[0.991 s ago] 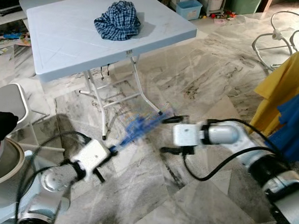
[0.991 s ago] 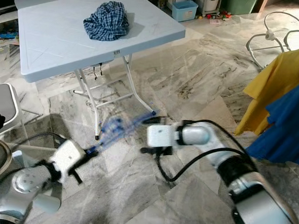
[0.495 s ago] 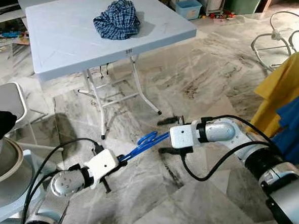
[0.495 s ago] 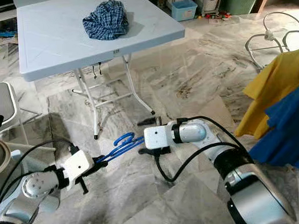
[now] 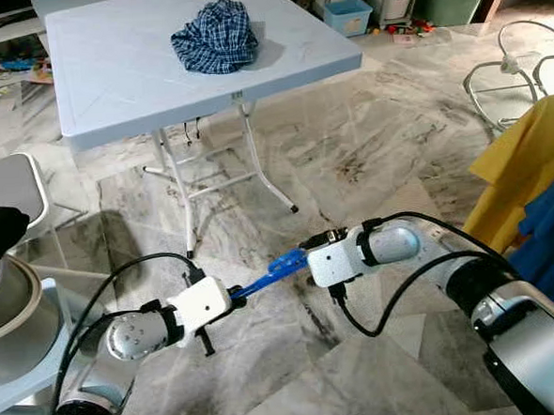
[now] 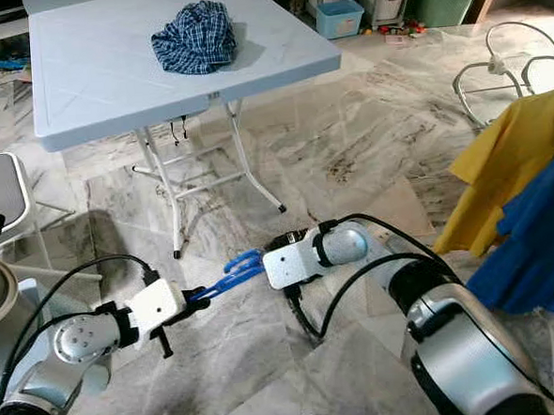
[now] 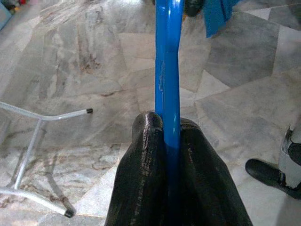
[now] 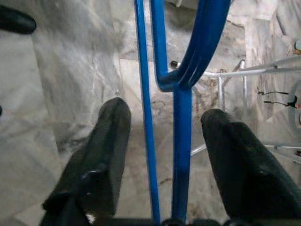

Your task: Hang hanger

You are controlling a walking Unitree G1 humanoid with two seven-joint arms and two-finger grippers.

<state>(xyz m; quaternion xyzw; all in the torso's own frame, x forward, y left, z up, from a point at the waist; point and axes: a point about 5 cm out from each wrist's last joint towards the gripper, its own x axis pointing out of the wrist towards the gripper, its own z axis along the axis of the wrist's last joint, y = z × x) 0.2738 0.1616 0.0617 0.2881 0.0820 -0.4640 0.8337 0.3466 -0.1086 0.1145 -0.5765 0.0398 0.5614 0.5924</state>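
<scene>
Two grippers: I see both of mine high over the marble floor (image 5: 368, 155), facing each other along the hanger.
Left gripper (image 7: 168, 141): my fingers are pinched tight on one end of the blue hanger (image 5: 273, 273).
Right gripper (image 8: 171, 136): my fingers (image 8: 106, 155) are spread wide, with the hanger's bars running between them, touching neither pad.
Hanger axis: I read it as near level above the floor, long axis running from my left gripper up and rightward to my right gripper.
Hanger end: its curved part lies at the right gripper's side.
Table (image 5: 118, 76): pale folding table well beyond the arms, a checked cloth (image 5: 216, 37) bunched on top.
Right edge: yellow and blue garments (image 5: 540, 201) hang there.
</scene>
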